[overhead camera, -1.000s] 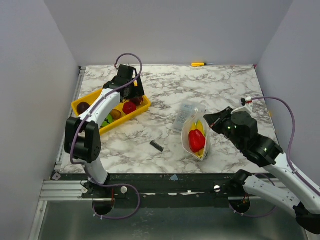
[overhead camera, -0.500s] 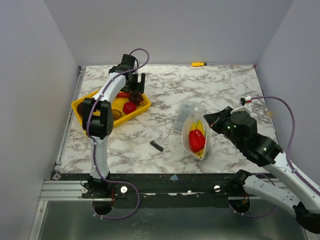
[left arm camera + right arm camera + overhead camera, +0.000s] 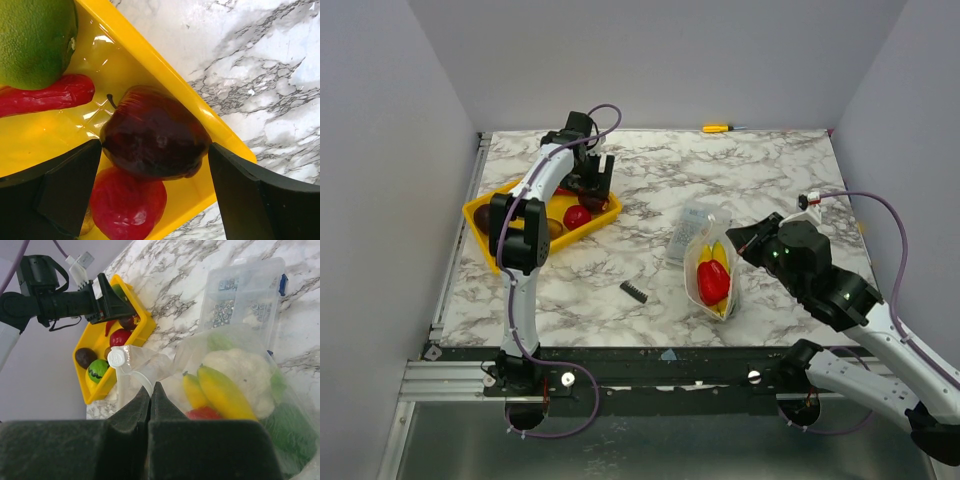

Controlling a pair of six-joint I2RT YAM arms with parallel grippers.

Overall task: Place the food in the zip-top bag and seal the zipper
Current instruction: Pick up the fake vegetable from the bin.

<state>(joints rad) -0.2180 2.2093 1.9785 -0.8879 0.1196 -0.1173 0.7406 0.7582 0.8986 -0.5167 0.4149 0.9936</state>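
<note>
Presently a pick is in hand: left fingers (image 3: 60, 190) stand released astride the dark red apple (image 3: 155, 135) in the yellow tray (image 3: 135, 60), needing closure; right fingers (image 3: 125, 415) clench the zip-top bag (image 3: 165, 362) by its rim.

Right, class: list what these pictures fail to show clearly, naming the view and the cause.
- Left wrist: green fruit, cut off by the top-left corner.
- Left wrist: red piece, partly hidden by the dark apple.
- Top: small dark object, too small to identify.
- Right wrist: zip-top bag, lower part behind the right gripper.
</note>
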